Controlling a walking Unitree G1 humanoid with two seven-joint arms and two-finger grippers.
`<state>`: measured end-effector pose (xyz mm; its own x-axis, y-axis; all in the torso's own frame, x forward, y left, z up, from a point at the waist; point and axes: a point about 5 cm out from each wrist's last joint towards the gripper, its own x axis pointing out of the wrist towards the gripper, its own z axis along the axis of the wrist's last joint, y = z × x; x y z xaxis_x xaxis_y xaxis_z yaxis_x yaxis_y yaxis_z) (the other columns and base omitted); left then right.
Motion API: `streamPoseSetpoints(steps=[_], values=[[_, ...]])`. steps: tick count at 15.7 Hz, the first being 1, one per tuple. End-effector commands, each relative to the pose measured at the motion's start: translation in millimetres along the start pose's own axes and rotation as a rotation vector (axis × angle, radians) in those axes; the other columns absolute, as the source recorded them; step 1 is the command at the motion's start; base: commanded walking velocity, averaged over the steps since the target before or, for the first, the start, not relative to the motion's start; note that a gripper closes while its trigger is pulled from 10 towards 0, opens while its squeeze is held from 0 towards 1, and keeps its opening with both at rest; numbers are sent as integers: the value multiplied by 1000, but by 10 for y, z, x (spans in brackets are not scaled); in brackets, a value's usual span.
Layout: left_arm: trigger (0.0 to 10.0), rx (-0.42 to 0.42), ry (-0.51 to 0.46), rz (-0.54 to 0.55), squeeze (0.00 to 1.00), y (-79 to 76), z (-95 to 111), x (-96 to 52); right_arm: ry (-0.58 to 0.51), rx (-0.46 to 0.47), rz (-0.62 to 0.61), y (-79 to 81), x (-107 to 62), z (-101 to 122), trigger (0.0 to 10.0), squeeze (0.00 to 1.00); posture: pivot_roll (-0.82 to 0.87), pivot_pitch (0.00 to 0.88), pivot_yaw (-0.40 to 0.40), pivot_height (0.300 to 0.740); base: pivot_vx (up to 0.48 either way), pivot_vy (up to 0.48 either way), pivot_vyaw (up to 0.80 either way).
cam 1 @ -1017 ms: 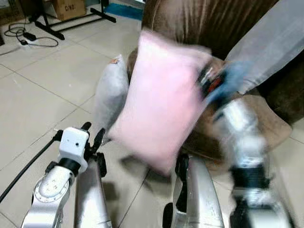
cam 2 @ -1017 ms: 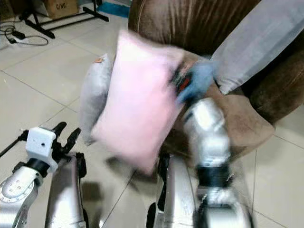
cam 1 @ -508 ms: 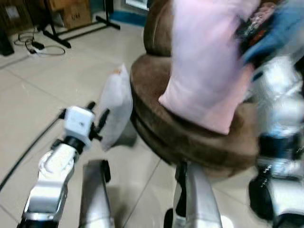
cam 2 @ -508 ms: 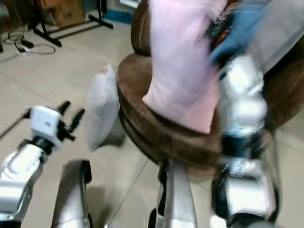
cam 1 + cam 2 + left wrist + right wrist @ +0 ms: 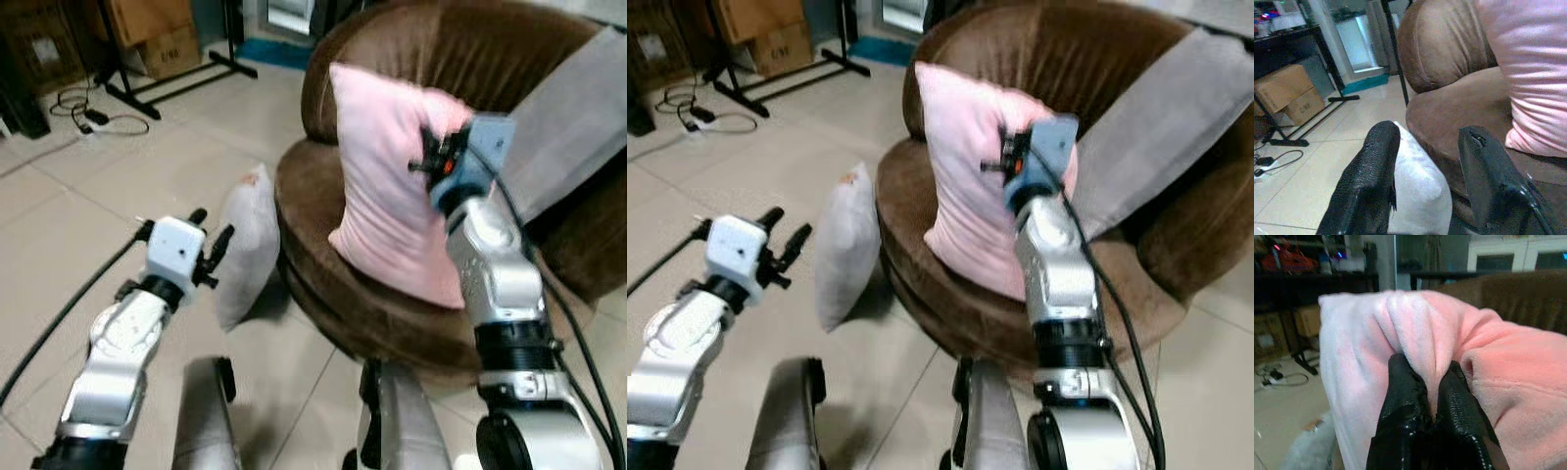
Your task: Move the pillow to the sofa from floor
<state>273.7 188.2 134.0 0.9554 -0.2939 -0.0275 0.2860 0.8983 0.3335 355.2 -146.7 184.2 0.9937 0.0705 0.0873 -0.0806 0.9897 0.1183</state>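
Even indoor light, eye views sharp, right wrist background dim.

A white pillow (image 5: 246, 242) stands upright on the tiled floor (image 5: 88, 225) ahead of me, leaning against the seat's edge. A grey cushion (image 5: 568, 117) slants against the brown backrest. Further off I see cardboard boxes (image 5: 157, 34), the black feet of a stand (image 5: 181, 78) and a power strip with cables (image 5: 93, 113) on the tiles.
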Motion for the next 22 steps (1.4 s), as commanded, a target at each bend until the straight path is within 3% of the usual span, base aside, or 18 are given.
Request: streamPoseSetpoints(steps=[1,3,8,17,22], values=[[10000,14,-11,-18,0,-47,21,30,101,3,-28,-51,-61,-228,10000,0,65,0,-70,585,0,0,0],[10000,7,-12,-11,0,-34,17,46,117,-10,-27,-57,-90,-279,10000,0,63,0,-71,605,0,0,0],[10000,15,6,8,0,-12,-53,24,268,-69,12,-63,-276,-676,10000,0,68,0,-83,650,0,0,0],[10000,19,9,8,0,-19,-67,32,287,-68,-1,-113,-330,-693,10000,0,52,0,-67,735,0,0,0],[10000,18,14,5,0,-50,-83,16,303,-80,-9,-174,-381,-711,10000,0,50,0,-74,740,0,0,0]])
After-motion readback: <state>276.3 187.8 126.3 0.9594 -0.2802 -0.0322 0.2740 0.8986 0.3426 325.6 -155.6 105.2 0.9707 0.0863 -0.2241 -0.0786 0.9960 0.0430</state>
